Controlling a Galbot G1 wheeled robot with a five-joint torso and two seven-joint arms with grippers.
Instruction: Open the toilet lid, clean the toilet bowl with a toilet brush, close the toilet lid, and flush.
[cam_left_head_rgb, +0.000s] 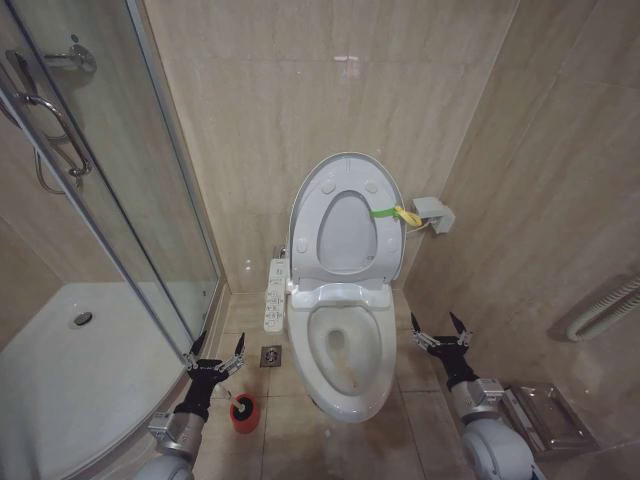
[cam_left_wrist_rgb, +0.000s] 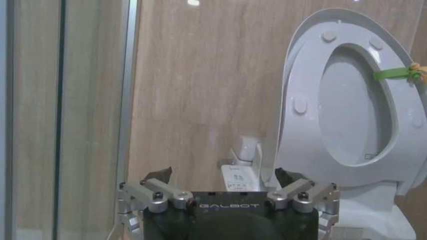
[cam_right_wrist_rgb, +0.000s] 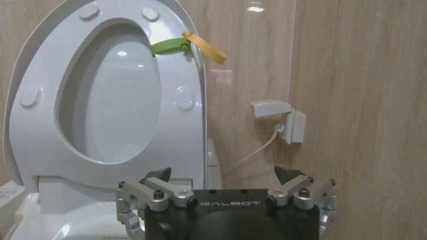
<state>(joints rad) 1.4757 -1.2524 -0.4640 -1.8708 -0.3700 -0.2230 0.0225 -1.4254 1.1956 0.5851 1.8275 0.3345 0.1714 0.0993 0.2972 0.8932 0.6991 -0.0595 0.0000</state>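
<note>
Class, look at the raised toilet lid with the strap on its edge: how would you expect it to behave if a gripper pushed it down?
The toilet lid looks like thin rigid plastic, so probably light and stiff, pivoting at its base rather than bending. Its glossy surface suggests fingers may slip. The yellow-green strap hangs loosely, so it is likely floppy.

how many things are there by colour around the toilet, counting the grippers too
white: 3 - toilet lid, raised; toilet bowl; button panel
red: 1 - cup holder with the toilet brush
black: 2 - left gripper, right gripper, both open
total: 6
</note>
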